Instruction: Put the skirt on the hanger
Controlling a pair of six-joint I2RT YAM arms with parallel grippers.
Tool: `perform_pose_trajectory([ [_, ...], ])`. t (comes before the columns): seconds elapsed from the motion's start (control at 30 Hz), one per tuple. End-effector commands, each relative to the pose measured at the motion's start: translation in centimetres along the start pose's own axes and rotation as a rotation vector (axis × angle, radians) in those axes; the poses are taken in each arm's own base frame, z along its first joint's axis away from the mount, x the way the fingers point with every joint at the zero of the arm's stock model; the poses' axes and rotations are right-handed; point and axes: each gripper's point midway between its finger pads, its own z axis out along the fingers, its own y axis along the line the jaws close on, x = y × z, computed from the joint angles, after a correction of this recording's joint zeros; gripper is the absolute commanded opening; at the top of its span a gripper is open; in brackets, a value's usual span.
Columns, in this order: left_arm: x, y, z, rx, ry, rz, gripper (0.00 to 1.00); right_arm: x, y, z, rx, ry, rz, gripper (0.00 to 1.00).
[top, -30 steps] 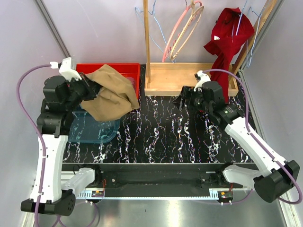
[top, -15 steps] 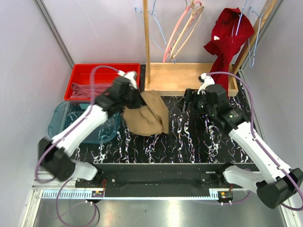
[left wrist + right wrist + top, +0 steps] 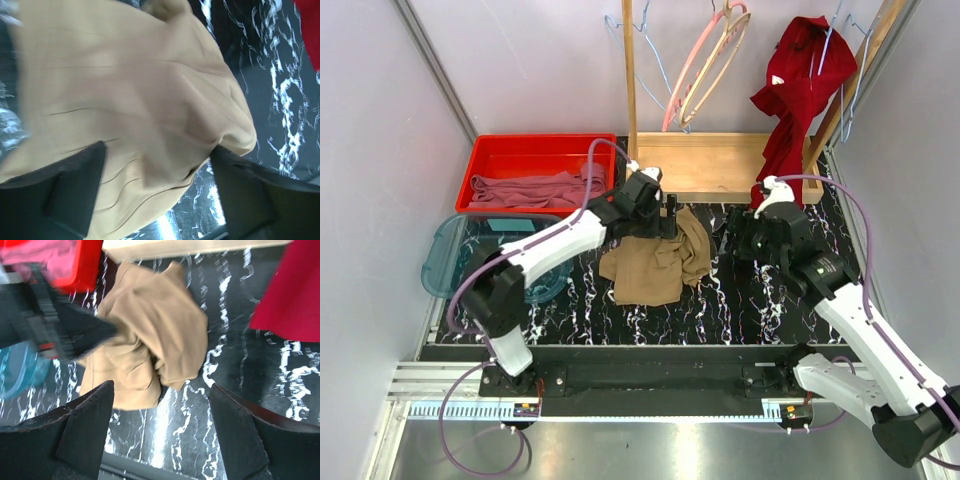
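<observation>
Hovering wide and empty, our left gripper [image 3: 670, 216] above the skirt [image 3: 655, 262], right gripper [image 3: 732, 240] beside, we judge it lies crumpled on the table [image 3: 720, 312] for a better regrasp.

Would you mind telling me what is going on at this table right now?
The tan skirt lies crumpled on the black table. The left gripper is open right over it, and the right gripper sits open beside it, holding nothing. The skirt is not yet on a blue wire hanger; those hang on the rack behind.
</observation>
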Motion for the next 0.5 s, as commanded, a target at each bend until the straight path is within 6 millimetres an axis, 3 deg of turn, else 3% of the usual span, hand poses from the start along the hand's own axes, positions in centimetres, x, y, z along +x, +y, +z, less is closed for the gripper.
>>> perform_pose_trajectory([
  [0.0,-5.9,1.2,-7.8,-0.071,-0.242,0.021,0.99,-2.4,-0.9,-1.1,0.061,-0.133,0.054,0.85],
  [0.07,-4.6,2.6,-9.3,-0.099,-0.244,0.017,0.99,-2.5,-0.4,-0.9,0.041,-0.126,0.047,0.85],
  [0.13,-2.7,3.7,-9.5,-0.112,-0.211,-0.006,0.99,-1.9,0.0,0.0,0.027,-0.077,0.038,0.85],
  [0.27,4.2,5.9,-8.6,-0.111,-0.065,-0.081,0.99,-1.7,1.0,1.0,-0.006,-0.044,0.039,0.84],
  [0.37,8.0,5.9,-7.6,-0.075,0.002,-0.124,0.97,-2.0,1.6,1.6,-0.028,-0.037,0.036,0.84],
  [0.47,10.0,4.8,-6.7,-0.012,0.031,-0.147,0.96,-2.2,2.1,2.1,-0.041,-0.026,0.031,0.84],
])
